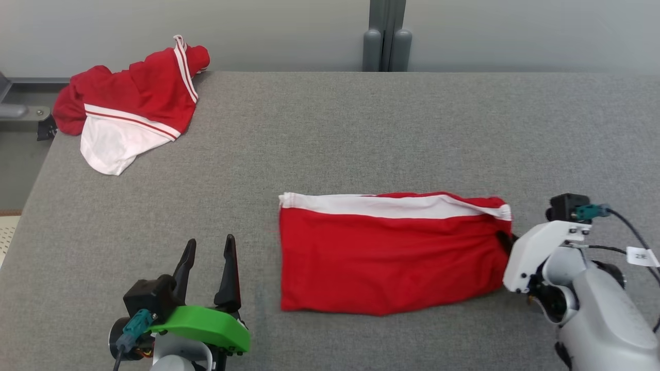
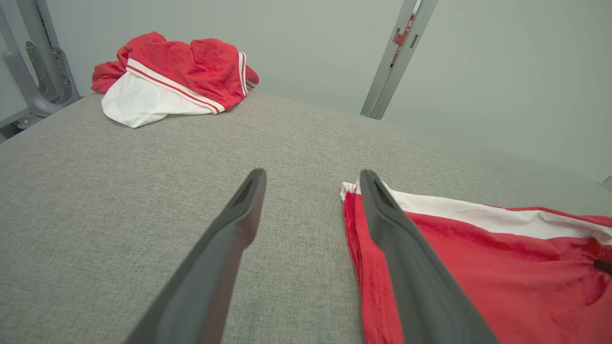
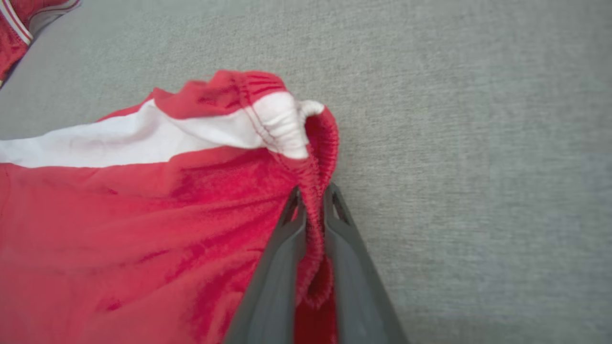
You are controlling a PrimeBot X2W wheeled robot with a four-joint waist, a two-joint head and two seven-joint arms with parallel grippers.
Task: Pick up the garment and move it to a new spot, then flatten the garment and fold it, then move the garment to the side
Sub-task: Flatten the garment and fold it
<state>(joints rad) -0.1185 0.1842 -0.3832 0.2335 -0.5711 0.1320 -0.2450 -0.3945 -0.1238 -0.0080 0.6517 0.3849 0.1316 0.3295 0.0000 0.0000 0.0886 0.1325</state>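
The garment [image 1: 392, 252] is a pair of red shorts with a white side stripe, lying folded and fairly flat on the grey table. My right gripper [image 1: 506, 241] is at its right edge, shut on the red elastic waistband [image 3: 313, 191], which bunches up between the two dark fingers [image 3: 282, 248]. The garment [image 3: 119, 229] spreads to the left in the right wrist view. My left gripper [image 1: 209, 265] stands open just left of the garment's left edge, with nothing between its fingers [image 2: 229, 234]. The garment's left hem [image 2: 354, 239] lies under the right-hand finger's tip in the left wrist view.
A second red and white garment [image 1: 131, 105] lies crumpled at the table's far left corner, also visible as a heap [image 2: 172, 76] in the left wrist view. A grey post [image 1: 386, 36] stands behind the table [image 1: 361, 129]. The table's left edge drops away near the heap.
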